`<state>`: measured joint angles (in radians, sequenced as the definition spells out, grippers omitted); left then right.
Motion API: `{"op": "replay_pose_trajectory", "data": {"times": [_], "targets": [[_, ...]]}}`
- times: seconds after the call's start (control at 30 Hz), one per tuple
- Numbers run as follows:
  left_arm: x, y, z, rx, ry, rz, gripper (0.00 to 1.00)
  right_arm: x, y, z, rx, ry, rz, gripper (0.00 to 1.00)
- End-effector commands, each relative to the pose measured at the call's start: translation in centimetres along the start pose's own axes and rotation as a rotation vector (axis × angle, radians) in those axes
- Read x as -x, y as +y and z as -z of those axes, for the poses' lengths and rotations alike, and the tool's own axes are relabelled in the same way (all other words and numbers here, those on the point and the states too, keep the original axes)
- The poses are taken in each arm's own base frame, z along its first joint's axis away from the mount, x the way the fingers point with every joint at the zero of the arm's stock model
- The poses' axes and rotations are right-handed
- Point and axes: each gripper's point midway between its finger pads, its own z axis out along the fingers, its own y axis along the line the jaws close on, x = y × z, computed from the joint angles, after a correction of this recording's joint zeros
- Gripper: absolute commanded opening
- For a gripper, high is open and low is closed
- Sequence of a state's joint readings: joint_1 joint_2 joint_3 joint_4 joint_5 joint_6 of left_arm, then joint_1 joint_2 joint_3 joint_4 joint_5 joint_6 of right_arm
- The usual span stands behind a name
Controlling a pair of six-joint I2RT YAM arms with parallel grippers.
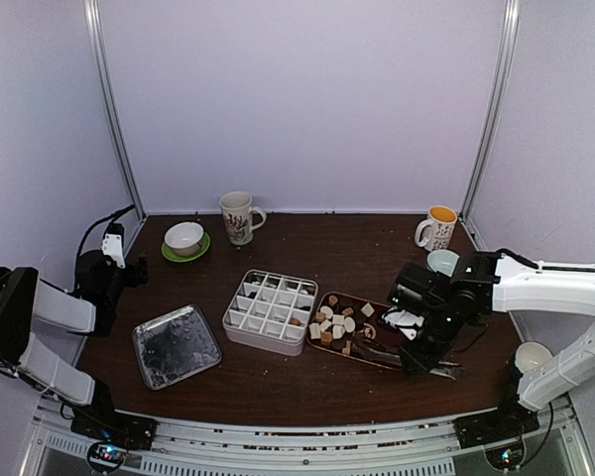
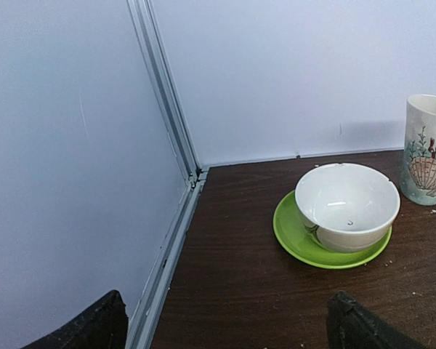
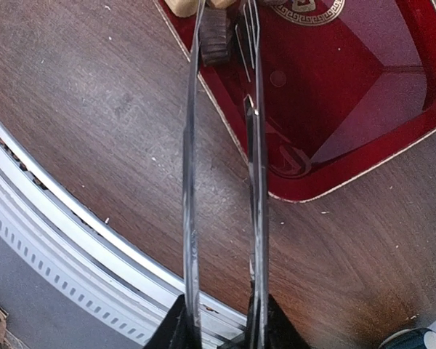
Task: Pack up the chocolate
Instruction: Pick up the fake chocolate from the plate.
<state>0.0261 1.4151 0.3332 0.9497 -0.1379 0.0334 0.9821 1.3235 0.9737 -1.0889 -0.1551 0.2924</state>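
Lying on a red tray (image 3: 334,94), right of centre on the desk (image 1: 327,248): chocolate (image 1: 335,322), small round and cube pieces, cream, tan, dark brown. One dark piece (image 3: 215,33) sits between the arms of the tongs (image 3: 191,182), which are clamped in the right hand (image 3: 221,331); left hand (image 2: 229,323) fingers wide apart.

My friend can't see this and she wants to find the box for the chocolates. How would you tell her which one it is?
Look at the middle of the brown table, where three flat things sit in a row. The box is the middle one, between a silver tray and a red tray of chocolates. It alone is white, split into little square pockets.
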Motion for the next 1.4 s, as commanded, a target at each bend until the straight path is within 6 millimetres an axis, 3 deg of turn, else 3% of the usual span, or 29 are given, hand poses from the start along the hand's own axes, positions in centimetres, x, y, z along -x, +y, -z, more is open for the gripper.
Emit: {"op": "replay_pose_trajectory", "data": {"times": [0.0,1.03,1.37], "targets": [[1.0,0.5,0.0,0.020,-0.047,0.017,0.98,1.4,0.7,0.7,0.022,-0.065,0.015,0.28],[1.1,0.5,0.0,0.020,-0.048,0.017,0.98,2.6,-1.2,3.9,-0.025,-0.259,-0.074,0.21],[1.0,0.4,0.0,0.019,-0.048,0.016,0.98,2.9,-3.3,5.0,-0.082,-0.324,-0.160,0.20]]}}
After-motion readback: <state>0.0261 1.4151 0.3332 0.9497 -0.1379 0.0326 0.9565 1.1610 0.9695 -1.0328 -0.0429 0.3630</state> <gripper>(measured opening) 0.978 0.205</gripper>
